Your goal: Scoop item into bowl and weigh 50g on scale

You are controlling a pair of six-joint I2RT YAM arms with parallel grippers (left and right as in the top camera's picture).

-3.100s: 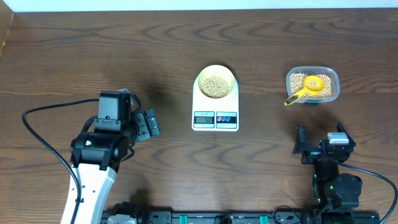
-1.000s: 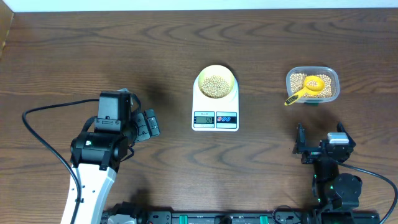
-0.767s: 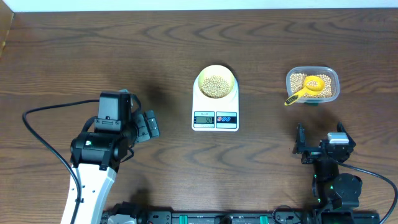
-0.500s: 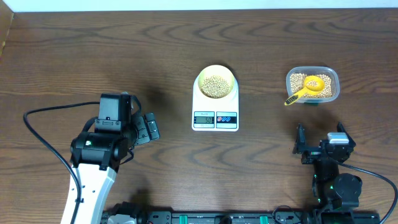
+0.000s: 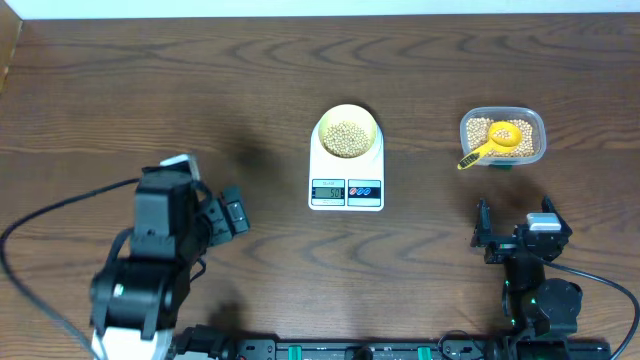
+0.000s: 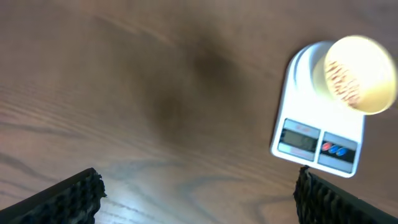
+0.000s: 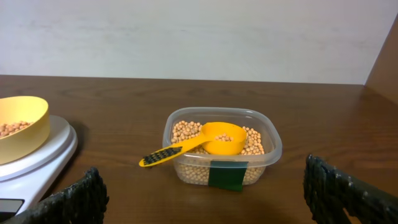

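The pale yellow bowl (image 5: 347, 133) holds tan beans (image 5: 347, 138) and stands on the white scale (image 5: 346, 170), at the table's middle. The bowl (image 6: 355, 73) and scale (image 6: 317, 140) show blurred in the left wrist view, and at the left edge of the right wrist view (image 7: 18, 127). More beans (image 5: 482, 130) fill a clear tub. My left gripper (image 5: 228, 212) is open and empty, left of the scale. My right gripper (image 5: 485, 232) is open and empty, in front of the tub.
The clear plastic tub (image 5: 503, 135) at the right holds a bright yellow scoop (image 5: 497, 141) with its handle over the near-left rim; both show in the right wrist view (image 7: 222, 149). A black cable (image 5: 40, 215) loops by the left arm.
My left arm has pulled back toward the table's front-left, moving the open left gripper away from the scale. The right arm, bowl, scale and tub have not moved.
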